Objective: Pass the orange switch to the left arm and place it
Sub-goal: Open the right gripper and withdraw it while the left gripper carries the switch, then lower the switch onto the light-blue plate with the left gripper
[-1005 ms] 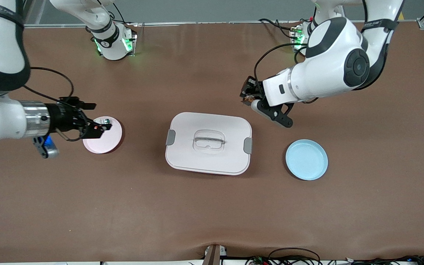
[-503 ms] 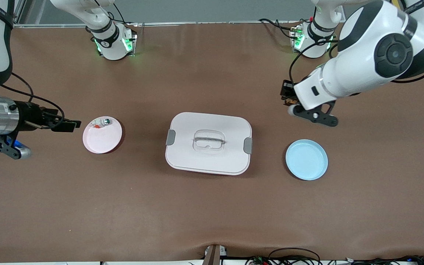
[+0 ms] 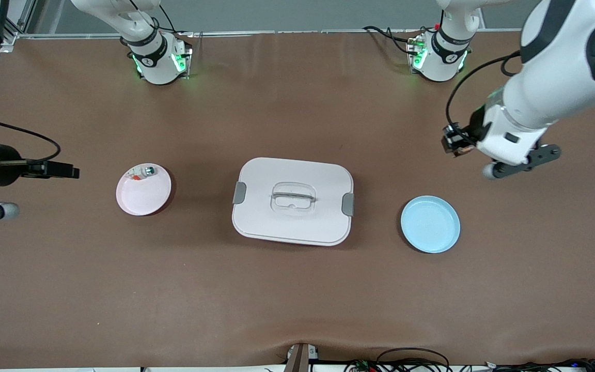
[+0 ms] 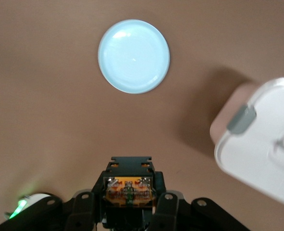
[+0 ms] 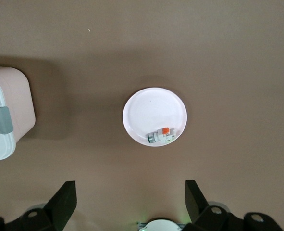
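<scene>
The orange switch [image 3: 456,147], a small black and orange part, sits clamped in my left gripper [image 3: 452,144], which is shut on it over bare table near the blue plate [image 3: 430,224]. In the left wrist view the orange switch [image 4: 130,188] fills the gap between the black fingers [image 4: 86,211]. The white box [image 3: 293,201] with grey latches stands at mid table, apart from both arms. My right gripper [image 3: 65,170] hangs open over bare table beside the pink plate [image 3: 142,196], toward the right arm's end, with nothing in it.
On the pink plate [image 5: 146,108] lie a green-tipped silver piece and a white and red-orange bit [image 5: 161,135]. The blue plate [image 4: 133,56] holds nothing. The box corner [image 4: 262,144] shows in the left wrist view. Both arm bases stand at the table's back edge.
My left arm has carried the switch away from the box toward its own end of the table. My right gripper has drawn back off the pink plate toward its end.
</scene>
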### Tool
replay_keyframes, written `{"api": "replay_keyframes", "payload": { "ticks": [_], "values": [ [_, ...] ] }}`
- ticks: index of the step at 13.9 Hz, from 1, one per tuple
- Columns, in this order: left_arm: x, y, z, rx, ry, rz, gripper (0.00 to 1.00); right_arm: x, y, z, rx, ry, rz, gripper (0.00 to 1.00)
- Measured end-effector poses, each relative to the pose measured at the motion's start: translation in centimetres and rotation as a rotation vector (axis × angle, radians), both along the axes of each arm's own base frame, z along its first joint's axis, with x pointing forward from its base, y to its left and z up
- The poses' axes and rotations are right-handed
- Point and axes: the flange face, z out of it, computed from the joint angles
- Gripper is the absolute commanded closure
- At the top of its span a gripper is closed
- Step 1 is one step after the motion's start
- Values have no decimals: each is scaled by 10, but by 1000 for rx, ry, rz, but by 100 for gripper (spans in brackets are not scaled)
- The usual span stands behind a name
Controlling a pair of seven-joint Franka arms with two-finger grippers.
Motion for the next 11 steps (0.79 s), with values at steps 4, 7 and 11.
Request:
{"api": "replay_keyframes", "payload": {
  "ticks": [4, 7, 11],
  "values": [
    [15, 24, -12, 39, -11, 398, 100, 4, -6, 1, -43, -30, 55, 0],
    [24, 20, -53, 74, -38, 638, 100, 5, 3, 1, -97, -37, 81, 0],
    [29, 20, -125, 97, -108, 826, 100, 5, 4, 1, -106, -38, 84, 0]
  ]
}}
